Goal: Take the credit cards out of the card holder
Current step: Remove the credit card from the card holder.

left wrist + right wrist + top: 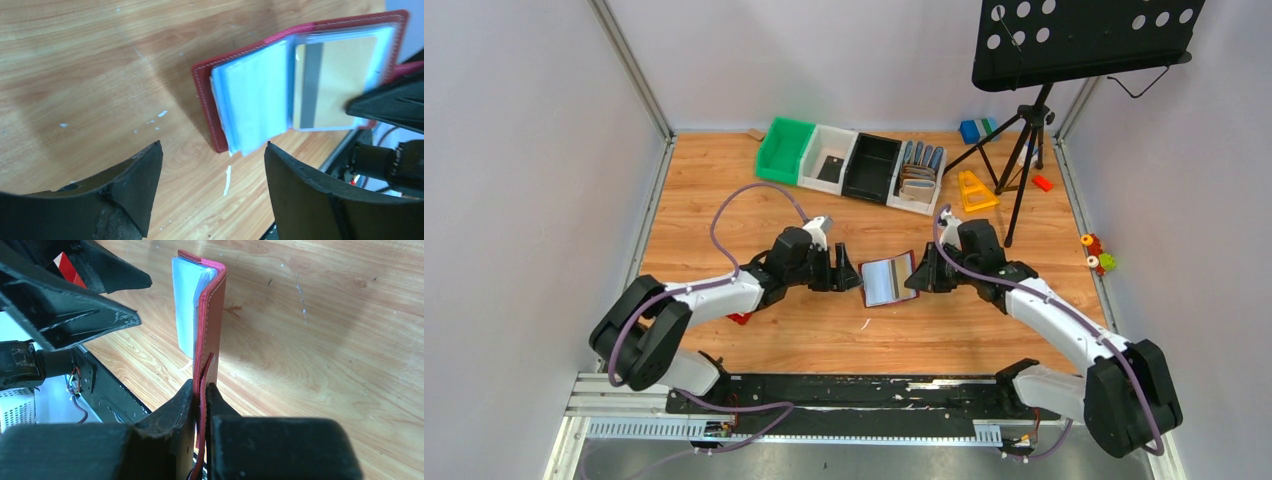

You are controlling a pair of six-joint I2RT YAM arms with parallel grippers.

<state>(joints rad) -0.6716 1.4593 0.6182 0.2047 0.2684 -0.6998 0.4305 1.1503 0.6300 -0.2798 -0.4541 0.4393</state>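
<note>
The maroon card holder (888,280) is held open above the table between my two grippers. My right gripper (921,276) is shut on the edge of its cover and snap tab (202,390); the cover (214,315) stands on edge. In the left wrist view the holder (205,95) shows clear plastic sleeves (255,95) fanned out. A gold-tan card (340,80) with a grey stripe sits in one sleeve. My left gripper (212,145) is open and empty, just short of the holder's free side (852,280). The black and silvery cards are not visible.
A row of bins stands at the back: green (786,148), white (828,160), black (871,166), and white (918,180) with upright wallets. A music stand tripod (1022,150), a yellow triangle (974,190) and small toys (1098,252) are at the right. A red piece (742,318) lies under my left arm.
</note>
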